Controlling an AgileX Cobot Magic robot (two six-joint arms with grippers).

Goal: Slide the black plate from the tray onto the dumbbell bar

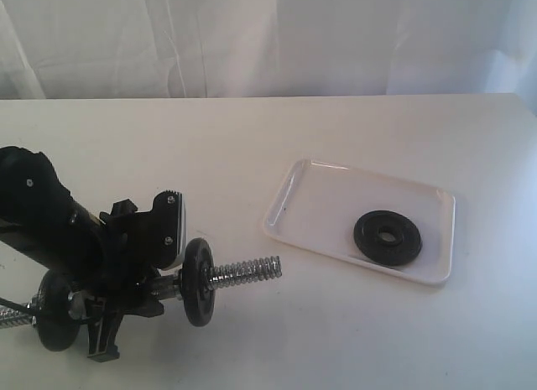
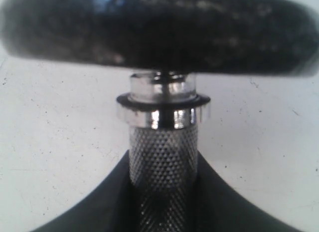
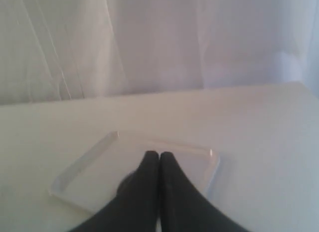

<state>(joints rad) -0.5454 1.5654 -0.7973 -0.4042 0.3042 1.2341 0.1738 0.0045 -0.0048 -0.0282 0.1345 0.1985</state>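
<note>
The black plate (image 1: 387, 236) lies flat in the tray (image 1: 319, 197), in the half nearer the table's right edge. The tray rests on the table (image 1: 252, 138), toward that right edge. Well apart, near the front-left corner, is the dumbbell bar (image 1: 245, 273). Its threaded tip points toward the tray, and a black disc (image 1: 197, 281) is on its shaft. The left end effector (image 2: 163, 192) pinches the bar's knurled grip. The right end effector (image 3: 159, 159) has its fingers pressed together, holding nothing, with the tray just beyond its tips.
</note>
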